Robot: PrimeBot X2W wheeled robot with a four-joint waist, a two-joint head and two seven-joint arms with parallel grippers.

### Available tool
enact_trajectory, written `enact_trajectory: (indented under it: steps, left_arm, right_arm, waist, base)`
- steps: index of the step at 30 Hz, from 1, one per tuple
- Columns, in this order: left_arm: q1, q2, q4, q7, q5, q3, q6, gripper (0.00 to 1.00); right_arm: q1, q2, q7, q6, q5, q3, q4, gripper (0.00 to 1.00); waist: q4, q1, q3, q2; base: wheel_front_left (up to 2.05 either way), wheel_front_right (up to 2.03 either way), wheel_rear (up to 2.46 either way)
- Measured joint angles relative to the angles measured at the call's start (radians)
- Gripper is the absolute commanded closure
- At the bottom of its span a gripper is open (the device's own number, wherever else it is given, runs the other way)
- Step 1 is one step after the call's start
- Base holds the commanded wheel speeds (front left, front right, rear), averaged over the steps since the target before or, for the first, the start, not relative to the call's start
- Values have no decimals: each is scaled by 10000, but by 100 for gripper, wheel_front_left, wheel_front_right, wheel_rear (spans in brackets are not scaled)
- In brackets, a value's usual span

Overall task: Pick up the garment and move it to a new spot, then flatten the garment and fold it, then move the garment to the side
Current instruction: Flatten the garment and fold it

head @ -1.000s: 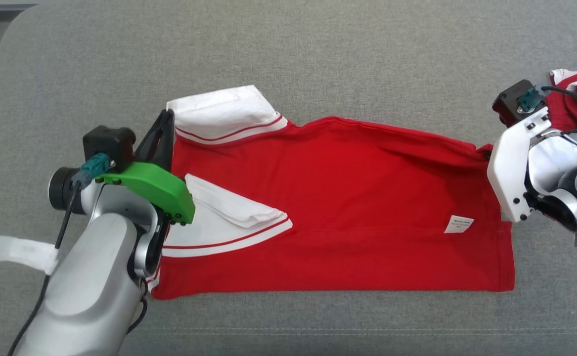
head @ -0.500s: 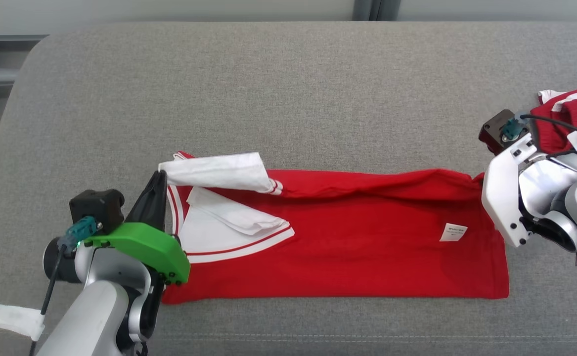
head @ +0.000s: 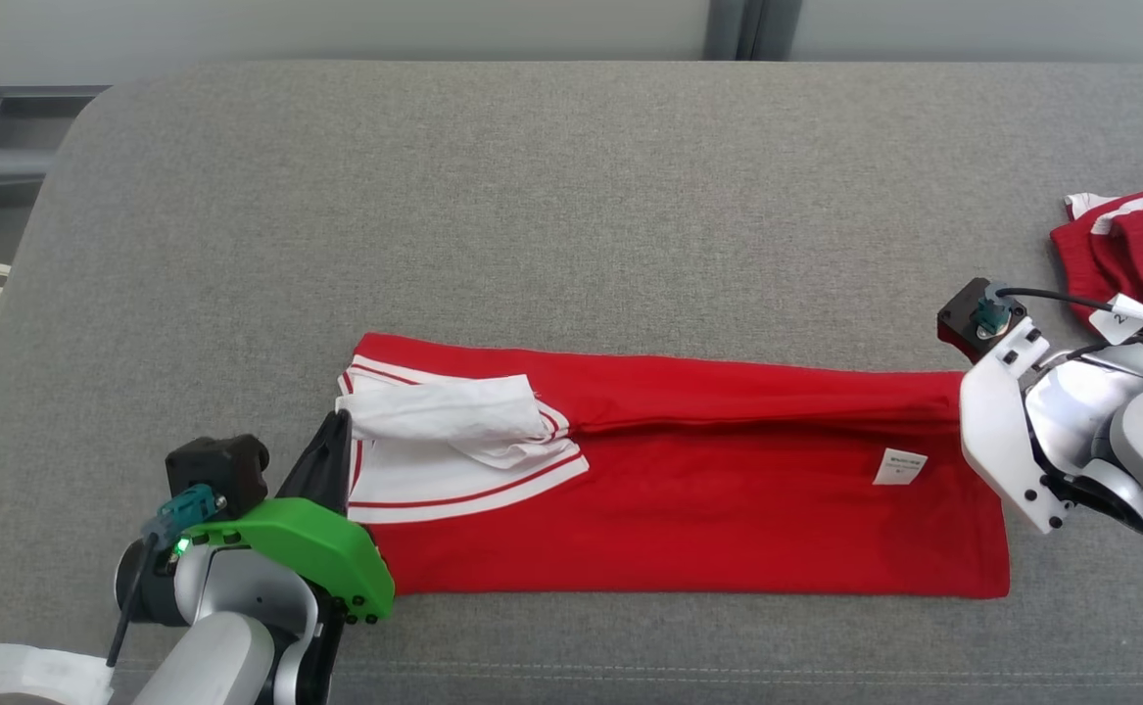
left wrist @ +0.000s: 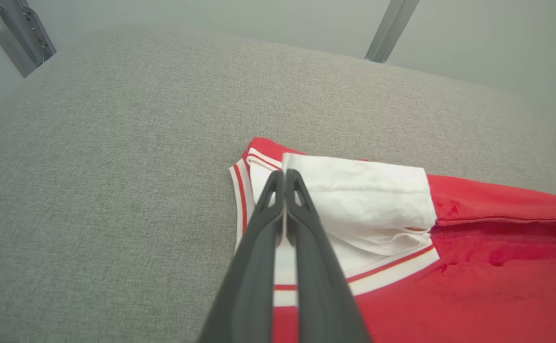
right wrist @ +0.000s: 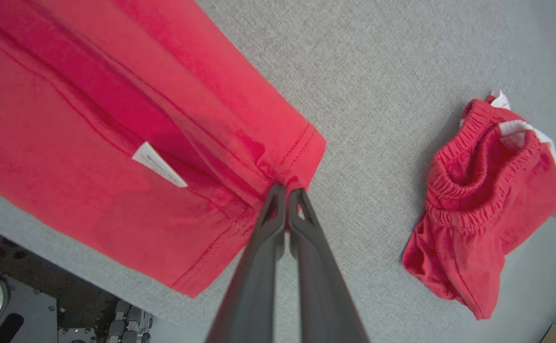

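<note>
The red shirt (head: 689, 490) lies stretched in a long, narrow band across the near half of the grey cushion (head: 571, 196). Its far edge is folded over onto the body, so a ridge runs along it from the collar end to the hem. At the left end a white sleeve (head: 444, 421) with red stripes lies on top, and near the right end a small white label (head: 900, 467) faces up. The left gripper (left wrist: 285, 176) has its fingers pressed together on the left corner of that white sleeve. At the other end, the right gripper (right wrist: 287, 190) pinches the hem where the fold runs out. Off to the right, well apart from the shirt, crumpled red shorts (right wrist: 478, 209) lie on the cushion.
</note>
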Motion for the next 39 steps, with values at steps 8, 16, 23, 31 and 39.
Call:
enact_trajectory:
  steps: [8, 16, 23, 31, 39]
  left_arm:
    - [395, -94, 102, -79, -148, -2, 73, 100]
    - [1011, -155, -130, -73, -228, -215, 190, 100]
    - [1367, -169, -48, 4, -236, -458, 240, 100]
    - [1453, -222, 631, -15, -73, -800, 182, 0]
    - [1462, -127, 951, -445, 104, -803, 238, 0]
  right_arm:
    - [-466, -387, -136, 0, -153, 982, 328, 100]
    - [-652, -303, -562, 0, 10, 1283, 759, 0]
    - [-659, -40, -1014, 0, 58, 1028, 913, 0]
    - [-257, 169, -1298, 0, -54, 510, 869, 0]
    - [472, 652, -2451, 0, -479, -932, 742, 0]
  waist:
    - [123, 0, -41, 0]
    - [252, 0, -221, 0]
    - [329, 0, -509, 0]
    - [296, 0, -760, 0]
    - [241, 0, -1047, 0]
  base:
    - [0, 0, 0]
    - [0, 0, 0]
    - [0, 0, 0]
    - [0, 0, 0]
    - [0, 0, 0]
